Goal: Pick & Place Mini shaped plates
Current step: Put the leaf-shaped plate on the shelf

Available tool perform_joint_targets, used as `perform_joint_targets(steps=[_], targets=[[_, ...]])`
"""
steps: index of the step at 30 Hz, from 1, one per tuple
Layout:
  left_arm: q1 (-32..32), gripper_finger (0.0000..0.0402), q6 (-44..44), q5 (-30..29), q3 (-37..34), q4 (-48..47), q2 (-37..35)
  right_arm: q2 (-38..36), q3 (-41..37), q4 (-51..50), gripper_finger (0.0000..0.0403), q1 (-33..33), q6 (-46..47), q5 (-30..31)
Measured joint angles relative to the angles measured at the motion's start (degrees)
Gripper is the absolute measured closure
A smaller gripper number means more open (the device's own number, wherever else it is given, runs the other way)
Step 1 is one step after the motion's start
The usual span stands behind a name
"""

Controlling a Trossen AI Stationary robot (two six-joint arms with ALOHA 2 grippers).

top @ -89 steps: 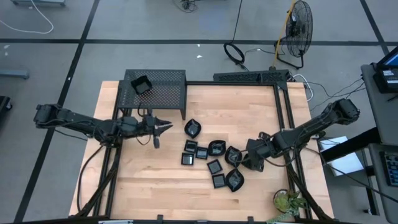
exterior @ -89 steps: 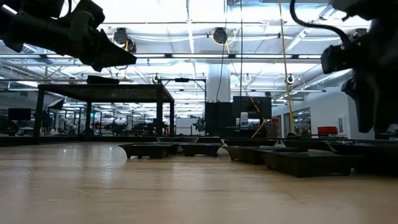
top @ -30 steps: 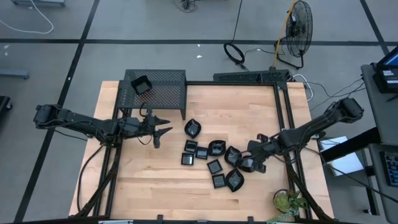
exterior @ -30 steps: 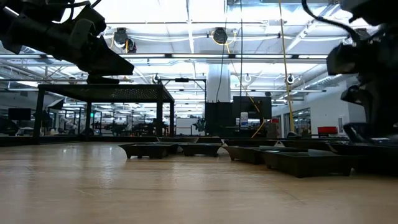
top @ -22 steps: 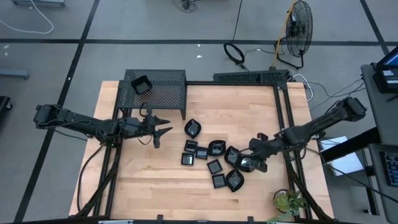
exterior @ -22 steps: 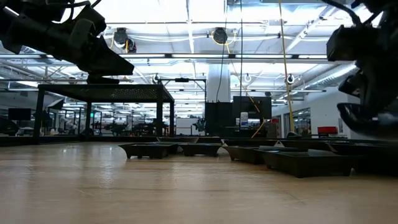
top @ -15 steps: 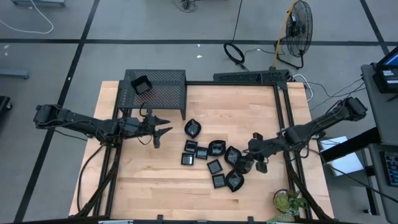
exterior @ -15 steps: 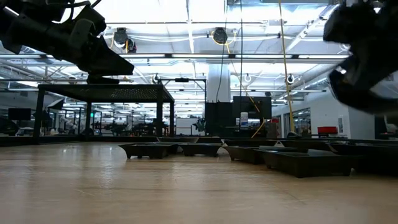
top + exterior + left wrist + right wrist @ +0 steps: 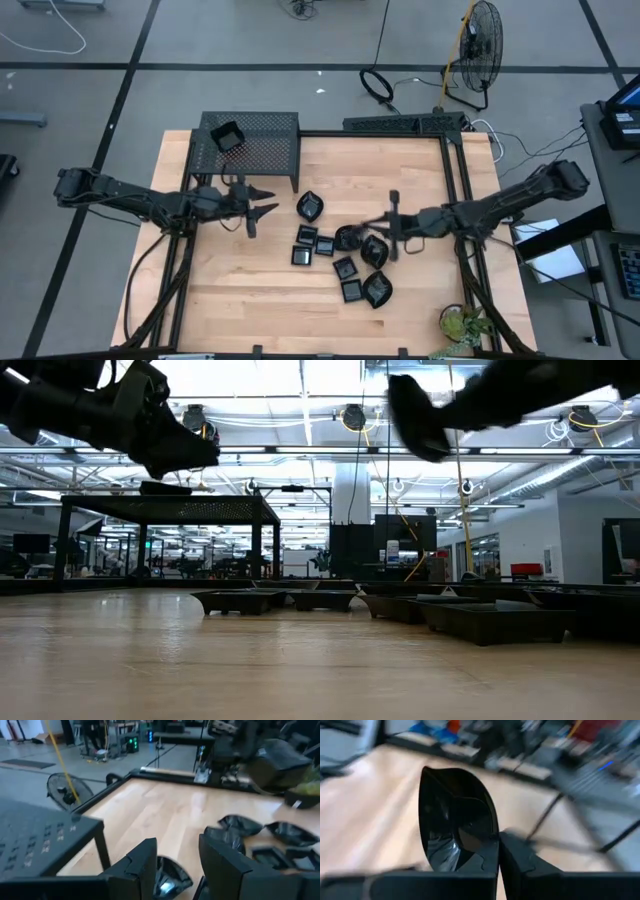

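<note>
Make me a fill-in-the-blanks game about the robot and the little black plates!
1. The right gripper is shut on a leaf-shaped ____.
2. One small plate sits on top of the mesh ____.
3. The left gripper hovers with its fingers ____.
4. The other plates lie on the wooden ____.

Missing words: plate; rack; open; table

Plates [image 9: 340, 262] mid-table — rack [image 9: 250, 146] behind-left, one plate [image 9: 227, 137] on it
</note>
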Motion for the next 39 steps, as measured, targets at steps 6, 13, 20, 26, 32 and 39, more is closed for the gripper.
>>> perform_joint_targets(steps=[6,13,20,26,32,39], targets=[[0.0,0.0252,-1.4,0.0,0.0,3.5,0.0,9.1,0.0,21.5,0.0403,-7.8,-12.5,0.6],[0.0,0.0252,0.9,0.3,0.0,15.6,7.5,22.8,0.0,46.7,0.0403,-17.4,-25.4,2.6],[0.6,0.0252,9.8,-6.8,8.1,28.5,23.8,30.5,0.1,72.1,0.0403,-20.5,-40.3,14.1],[2.2,0.0221,20.4,-15.0,26.9,21.4,37.3,28.0,-1.2,72.0,0.0403,-18.9,-46.9,16.6],[3.9,0.0177,26.1,-23.2,40.6,11.4,46.1,23.8,-7.1,72.1,0.0403,-17.8,-43.2,19.9],[5.5,0.017,22.6,-19.7,43.1,11.4,48.7,17.3,-12.1,71.9,0.0403,-19.4,-35.8,15.1]])
